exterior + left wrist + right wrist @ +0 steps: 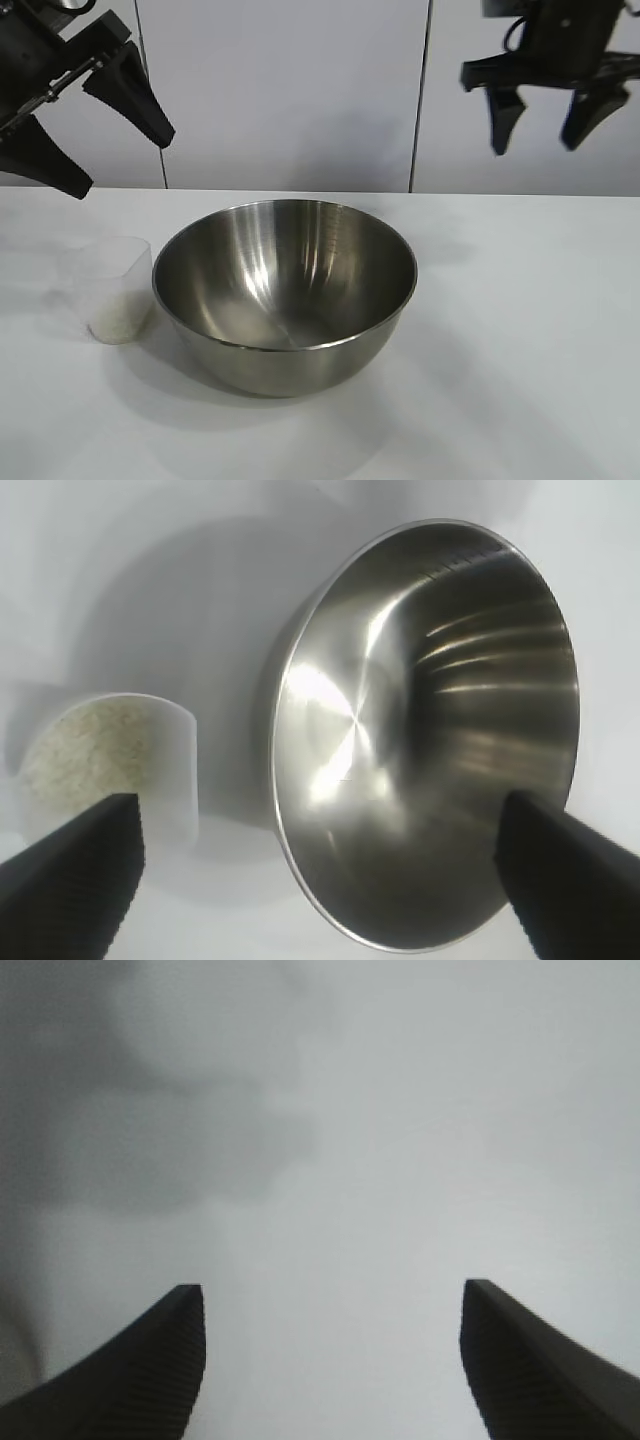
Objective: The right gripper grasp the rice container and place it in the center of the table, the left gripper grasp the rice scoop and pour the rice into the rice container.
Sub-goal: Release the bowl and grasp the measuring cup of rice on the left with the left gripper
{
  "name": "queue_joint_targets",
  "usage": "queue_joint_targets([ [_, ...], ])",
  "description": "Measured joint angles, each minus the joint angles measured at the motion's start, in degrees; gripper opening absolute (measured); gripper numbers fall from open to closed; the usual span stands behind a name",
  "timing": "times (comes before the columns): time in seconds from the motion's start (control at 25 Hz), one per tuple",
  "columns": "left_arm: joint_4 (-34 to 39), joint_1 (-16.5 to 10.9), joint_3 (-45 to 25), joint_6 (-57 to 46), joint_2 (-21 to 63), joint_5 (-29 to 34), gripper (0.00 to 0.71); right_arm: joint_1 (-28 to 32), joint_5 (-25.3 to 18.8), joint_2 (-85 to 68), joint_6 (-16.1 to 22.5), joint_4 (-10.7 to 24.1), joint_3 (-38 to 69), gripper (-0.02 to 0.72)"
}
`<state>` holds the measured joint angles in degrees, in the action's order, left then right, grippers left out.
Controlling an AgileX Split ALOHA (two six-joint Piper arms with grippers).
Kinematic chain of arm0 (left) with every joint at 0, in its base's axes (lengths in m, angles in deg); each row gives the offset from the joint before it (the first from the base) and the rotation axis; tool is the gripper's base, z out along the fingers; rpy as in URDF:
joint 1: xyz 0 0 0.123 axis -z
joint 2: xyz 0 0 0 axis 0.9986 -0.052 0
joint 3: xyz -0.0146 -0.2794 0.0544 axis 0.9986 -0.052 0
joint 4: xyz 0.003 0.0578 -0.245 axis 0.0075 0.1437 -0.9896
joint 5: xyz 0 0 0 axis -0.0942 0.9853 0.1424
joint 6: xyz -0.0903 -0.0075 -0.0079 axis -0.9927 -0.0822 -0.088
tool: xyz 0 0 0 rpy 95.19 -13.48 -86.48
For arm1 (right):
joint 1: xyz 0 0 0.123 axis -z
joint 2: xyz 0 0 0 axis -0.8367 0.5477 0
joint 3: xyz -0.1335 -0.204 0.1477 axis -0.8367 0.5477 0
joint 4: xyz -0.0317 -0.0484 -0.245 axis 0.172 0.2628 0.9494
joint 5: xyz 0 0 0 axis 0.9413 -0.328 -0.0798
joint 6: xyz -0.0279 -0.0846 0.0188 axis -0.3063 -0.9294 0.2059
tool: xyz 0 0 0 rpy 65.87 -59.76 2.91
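A lab-like test bench: bare white table (520, 330) backed by plain white wall panels (290, 90).

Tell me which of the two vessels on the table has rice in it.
The rice scoop, the small translucent plastic cup left of the rice container. White rice lies in its bottom; the big steel bowl is bare inside.

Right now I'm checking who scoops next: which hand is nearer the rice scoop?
Left. The left hand hangs open just above the rice scoop, at the table's left. The right hand is open, high at the far right, beyond the rice container.
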<state>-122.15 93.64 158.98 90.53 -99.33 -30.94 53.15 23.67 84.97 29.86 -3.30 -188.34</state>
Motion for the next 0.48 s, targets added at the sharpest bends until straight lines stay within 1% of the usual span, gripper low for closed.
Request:
queue_joint_targets([
  [0.08,0.00,0.00,0.00,0.00,0.00,-0.45,0.686,3.71,-0.61,-5.14,-1.00,1.11,0.00,0.496],
  [0.16,0.00,0.00,0.00,0.00,0.00,-1.04,0.686,6.89,-2.07,-10.66,-2.48,1.40,0.00,0.496],
  [0.28,0.00,0.00,0.00,0.00,0.00,-1.54,0.686,9.42,-3.76,-20.54,-5.27,0.23,0.00,0.496],
  [0.36,0.00,0.00,0.00,0.00,0.00,-1.67,0.686,9.62,-4.86,-28.61,-7.19,-2.19,0.00,0.496],
  [0.4,0.00,0.00,0.00,0.00,0.00,-1.67,0.686,9.62,-5.40,-32.94,-8.37,-4.50,0.00,0.496],
  [0.48,0.00,0.00,0.00,0.00,0.00,-1.67,0.686,9.62,-5.98,-41.24,-12.80,-10.10,0.17,0.495],
])
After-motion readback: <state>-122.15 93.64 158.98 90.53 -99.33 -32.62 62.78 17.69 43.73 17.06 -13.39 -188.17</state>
